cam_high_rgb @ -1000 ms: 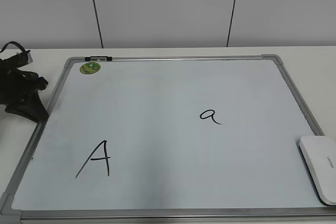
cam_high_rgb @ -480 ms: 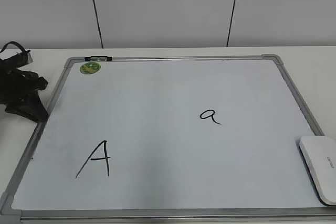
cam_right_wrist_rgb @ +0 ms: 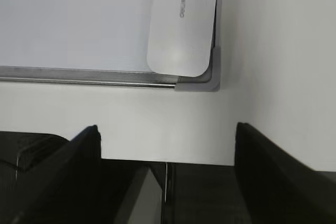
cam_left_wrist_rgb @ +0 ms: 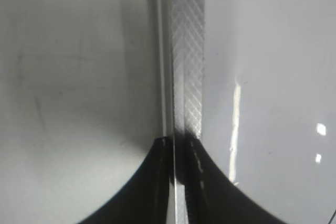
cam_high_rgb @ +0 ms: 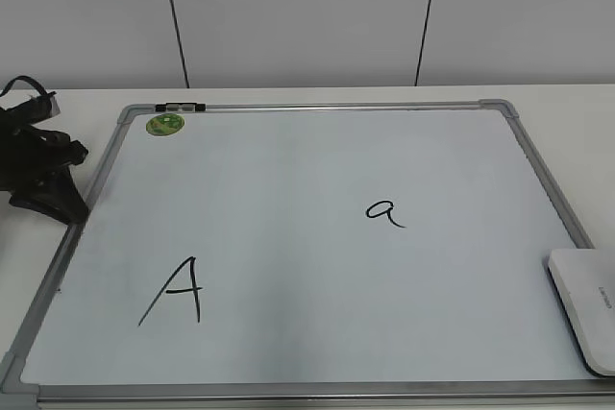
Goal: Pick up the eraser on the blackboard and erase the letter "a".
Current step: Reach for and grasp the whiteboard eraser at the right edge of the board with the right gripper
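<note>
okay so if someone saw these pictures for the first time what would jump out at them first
The big pale whiteboard fills the table, with a large capital A near its front left and the letter "a" right of centre. The white eraser lies at the front right corner, untouched, with the right gripper open just short of it.

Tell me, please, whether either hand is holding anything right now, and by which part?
Only the board's left edge is held. The right hand is open and empty, short of the eraser lying on the whiteboard. The left hand pinches the board's edge between its fingers.

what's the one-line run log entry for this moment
phase: pre-grasp | eraser: on whiteboard near-right corner, untouched | letter "a": intact | right gripper: open, short of eraser | left gripper: at board's left edge
</note>
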